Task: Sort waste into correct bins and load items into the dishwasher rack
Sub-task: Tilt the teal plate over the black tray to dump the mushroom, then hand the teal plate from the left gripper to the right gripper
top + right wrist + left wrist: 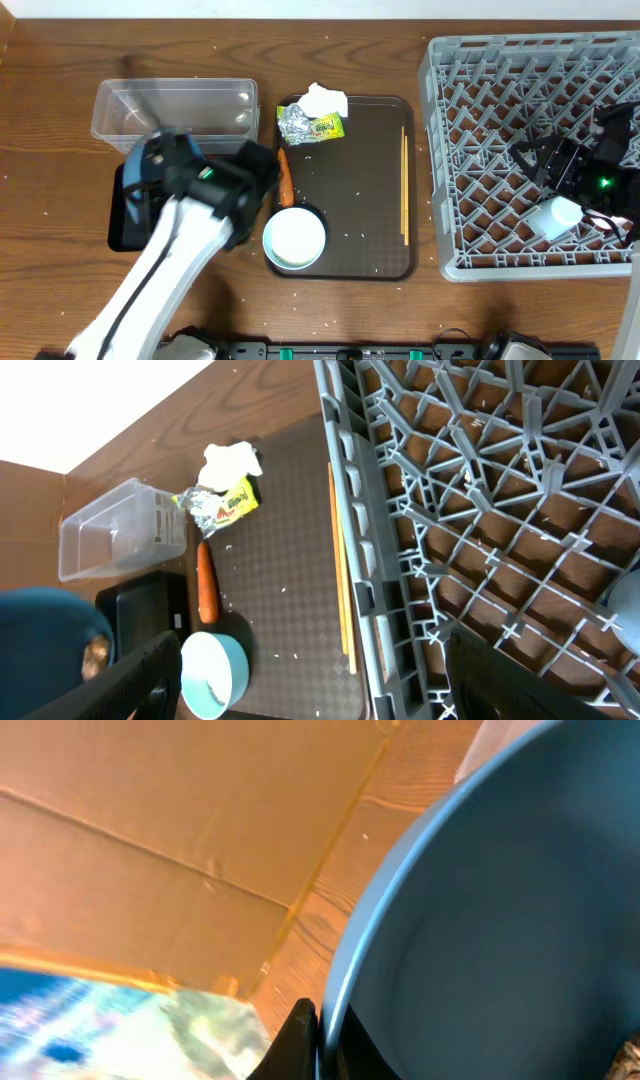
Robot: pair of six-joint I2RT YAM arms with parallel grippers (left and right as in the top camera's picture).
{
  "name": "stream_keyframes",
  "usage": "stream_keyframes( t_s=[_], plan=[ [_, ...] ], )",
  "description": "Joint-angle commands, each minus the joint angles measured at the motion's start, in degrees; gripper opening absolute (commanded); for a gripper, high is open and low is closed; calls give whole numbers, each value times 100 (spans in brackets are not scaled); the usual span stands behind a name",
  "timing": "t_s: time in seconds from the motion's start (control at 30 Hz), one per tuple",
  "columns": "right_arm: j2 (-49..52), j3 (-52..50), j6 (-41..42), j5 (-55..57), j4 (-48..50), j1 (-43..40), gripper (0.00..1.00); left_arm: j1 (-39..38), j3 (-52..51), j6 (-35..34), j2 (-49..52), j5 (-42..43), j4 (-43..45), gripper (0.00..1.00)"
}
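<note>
Pinching the rim of the big dark-blue plate tight with the left gripper, at the near left of the table. Holding it tipped over the shallow black tray, most likely for sliding the brown food lump off into that bin. Leaving the clear tub just behind it, on the far side, for other waste.

Keeping the right gripper spread wide and holding nothing, high over the middle of the grey rack, close by a small white thing sitting in there. Not being able to tell if that is the bowl or the cup. Guessing at a drop-off spot there, since dishes belong in the rack.

Finding on the brown serving tray the white tissue, the silver foil and the yellow-green wrapper bunched at the far left corner, the carrot along the left edge, the small light-blue bowl at the near left corner, and the chopsticks along the right side.

Getting the whole table only from overhead, but losing the plate there under the left arm. Catching the tipped plate and the lump from both wrists. Catching the pinch on the rim only from the left wrist, and only a little of the table there
</note>
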Motion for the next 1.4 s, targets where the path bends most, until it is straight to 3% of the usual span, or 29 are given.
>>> stream_keyframes(
  t_s=[0.0,0.3,0.67,0.8,0.9,1.0,1.07,1.13,1.37],
  plan=[
    [-2,55,-31,-31,-28,83,77,7,4,-348,498,-750,-190,6],
    [-2,55,-31,-28,-66,83,78,7,4,-236,968,-1572,-282,6],
    [-2,55,-42,-28,-81,83,79,-11,155,-422,822,-1207,-369,6],
    [-2,55,-286,-205,-83,101,82,-243,522,-678,529,-389,-107,6],
    [-2,55,-1261,-1309,-153,240,82,-522,848,-262,197,238,391,6],
    [-2,55,-1779,-1987,-94,553,81,-857,1119,1060,-192,1523,1438,6],
    [-2,55,-1777,-1974,-13,800,82,-1047,1137,2291,-481,3018,2402,6],
    [-2,55,-1777,-1976,81,1123,84,-1150,1137,2964,-717,4597,3187,6],
    [0,55,-1779,-1947,402,1943,86,-1163,1137,2968,-826,6113,3836,7]
  ],
)
